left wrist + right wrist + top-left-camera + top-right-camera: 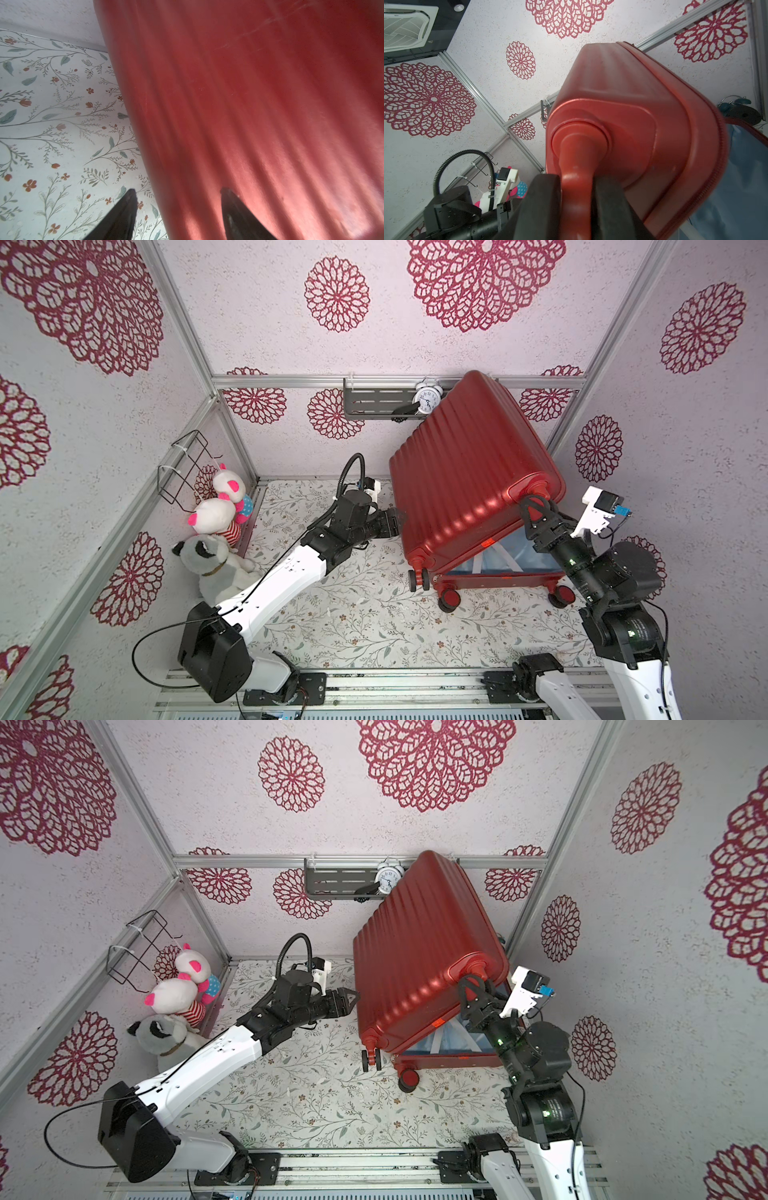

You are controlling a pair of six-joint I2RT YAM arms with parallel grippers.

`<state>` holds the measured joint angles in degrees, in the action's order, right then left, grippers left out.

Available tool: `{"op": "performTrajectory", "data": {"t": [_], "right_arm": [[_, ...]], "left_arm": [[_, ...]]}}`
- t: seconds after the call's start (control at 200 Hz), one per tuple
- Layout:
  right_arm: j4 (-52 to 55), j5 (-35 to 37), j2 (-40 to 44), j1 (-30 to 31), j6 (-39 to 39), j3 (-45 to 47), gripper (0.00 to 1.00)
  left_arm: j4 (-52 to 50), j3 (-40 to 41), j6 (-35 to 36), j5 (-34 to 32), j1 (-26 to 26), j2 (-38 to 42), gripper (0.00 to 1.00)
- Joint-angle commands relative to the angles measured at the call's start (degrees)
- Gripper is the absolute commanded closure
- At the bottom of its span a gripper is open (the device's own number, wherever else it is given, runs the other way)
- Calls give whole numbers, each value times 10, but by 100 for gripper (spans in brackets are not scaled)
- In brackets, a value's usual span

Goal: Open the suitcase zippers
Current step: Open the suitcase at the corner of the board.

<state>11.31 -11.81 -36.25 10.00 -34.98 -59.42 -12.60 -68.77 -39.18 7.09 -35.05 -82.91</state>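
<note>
Floral table (pixel 353 626): it has walls with red rosettes around it. The suitcase (pixel 469 472) stands at 2 o'clock, upper half tilted up, blue lining (pixel 494 560) showing beneath.
Top views: the left gripper (pixel 352 1004) is at 9 o'clock of the shell, just beside the ribbed face.
Left wrist: fingers (pixel 234 209) are apart and hold nothing; contact with the shell is unclear.
Right wrist: the right gripper (pixel 577 182) is clamped on a wheel stem (pixel 577 158). The zippers (pixel 724 158) look parted along the rim.
Advice: I would swing the half in an arc with a firm grip, the left side bracing.
</note>
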Motion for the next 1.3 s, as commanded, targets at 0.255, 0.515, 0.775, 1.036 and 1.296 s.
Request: {"op": "performTrajectory", "data": {"t": [0.255, 0.515, 0.775, 1.036, 1.296], "right_arm": [[-200, -150, -48, 32, -58, -77, 100], [-235, -124, -85, 116, -57, -103, 100], [-214, -42, -129, 262, 24, -118, 100], [-203, 53, -168, 399, 111, -109, 100], [-199, 148, -190, 511, 181, -75, 100]], "left_arm": [[20, -24, 13, 30, 34, -54, 34], [5, -41, 21, 37, 56, -59, 34], [5, -22, 14, 48, 88, -30, 33], [-2, 37, 0, 60, 151, 76, 34], [-27, 83, -18, 64, 210, 202, 33]]}}
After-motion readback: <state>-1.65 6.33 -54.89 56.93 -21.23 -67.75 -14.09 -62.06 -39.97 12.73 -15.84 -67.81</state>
